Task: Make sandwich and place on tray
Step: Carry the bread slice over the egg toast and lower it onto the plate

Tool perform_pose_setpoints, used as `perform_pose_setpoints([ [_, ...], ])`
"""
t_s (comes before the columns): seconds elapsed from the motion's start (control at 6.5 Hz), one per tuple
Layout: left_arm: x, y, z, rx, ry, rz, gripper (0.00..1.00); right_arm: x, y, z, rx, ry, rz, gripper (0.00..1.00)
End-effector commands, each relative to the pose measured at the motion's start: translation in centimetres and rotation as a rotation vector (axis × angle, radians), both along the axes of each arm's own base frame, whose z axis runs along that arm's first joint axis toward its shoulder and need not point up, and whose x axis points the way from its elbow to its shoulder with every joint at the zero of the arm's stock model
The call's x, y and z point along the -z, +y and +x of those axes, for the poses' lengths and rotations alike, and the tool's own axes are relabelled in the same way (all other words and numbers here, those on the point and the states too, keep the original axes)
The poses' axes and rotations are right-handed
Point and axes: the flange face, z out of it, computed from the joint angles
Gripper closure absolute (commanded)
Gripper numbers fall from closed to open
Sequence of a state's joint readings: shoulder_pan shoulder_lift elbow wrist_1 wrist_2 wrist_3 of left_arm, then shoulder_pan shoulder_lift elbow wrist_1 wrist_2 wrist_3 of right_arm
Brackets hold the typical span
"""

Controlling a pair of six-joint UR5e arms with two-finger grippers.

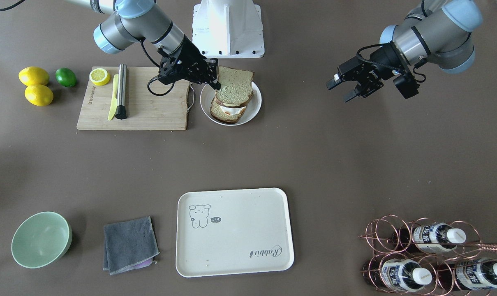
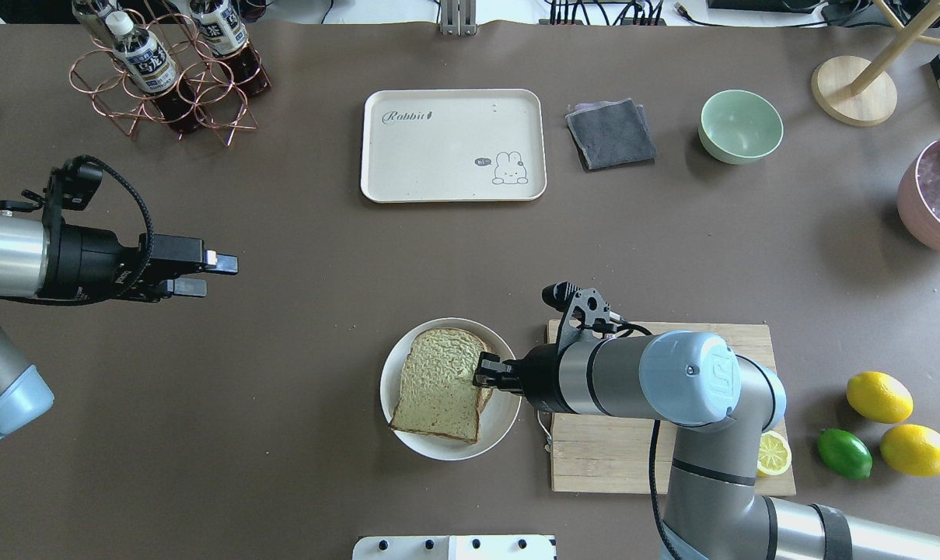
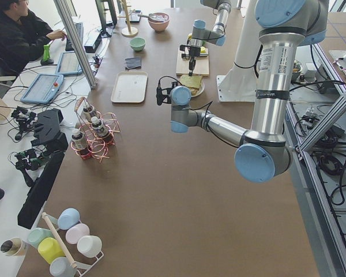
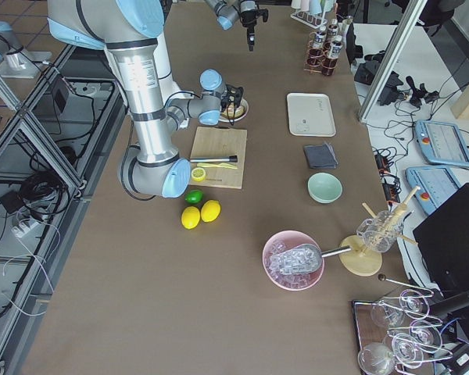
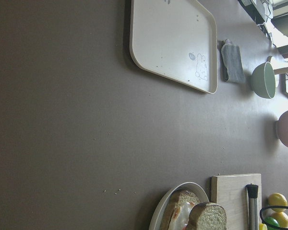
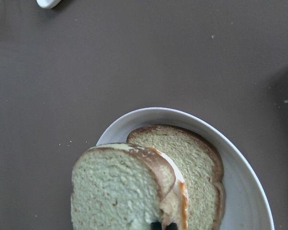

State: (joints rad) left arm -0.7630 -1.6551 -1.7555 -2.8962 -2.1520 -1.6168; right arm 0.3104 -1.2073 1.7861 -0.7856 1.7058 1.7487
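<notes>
Brown surface (image 1: 334, 164) carries everything and is the biggest thing in view. On it the wooden cutting board (image 1: 149, 111) lies near the robot's base, with a metal-handled tool and a yellow-green knife on it, and a half lemon (image 1: 99, 76) at its corner. The tray (image 1: 240, 234), cream with a small animal drawing and the word "Rabbit", lies flat on the far side of the surface from the robot, well apart from the board. A white plate (image 1: 254, 111) stands just beside the board, on the side towards the middle of the surface. The sandwich (image 1: 234, 88) is on this plate, not on the tray: the lower slice lies flat, and the top slice is tilted up, with the white-and-orange egg showing under it. The right gripper (image 2: 487, 373) is at the edge of the sandwich nearest the board; its fingers are narrow and pinch the top slice, and the wrist view shows them very close together on the crust. The left gripper (image 2: 217, 276) hovers above bare surface, well apart from plate and tray, with its fingers spread and nothing between them.
</notes>
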Motion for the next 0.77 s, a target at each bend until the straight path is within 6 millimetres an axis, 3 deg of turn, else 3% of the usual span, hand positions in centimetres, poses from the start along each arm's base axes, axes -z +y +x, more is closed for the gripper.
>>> perform_pose_setpoints([
  [0.0, 0.0, 0.0, 0.1, 0.001, 0.0, 0.0, 0.02, -0.5, 0.0, -0.3, -0.035, 0.002, -0.051, 1.0],
  [0.46, 0.0, 0.1, 0.2, -0.001, 0.0, 0.0, 0.02, -1.6, 0.6, -2.2, -0.081, 0.026, -0.066, 1.0],
  [0.62, -0.1, 0.1, 0.2, -0.001, -0.001, -0.001, 0.02, -1.5, 0.7, -2.2, -0.079, 0.023, -0.066, 0.93],
])
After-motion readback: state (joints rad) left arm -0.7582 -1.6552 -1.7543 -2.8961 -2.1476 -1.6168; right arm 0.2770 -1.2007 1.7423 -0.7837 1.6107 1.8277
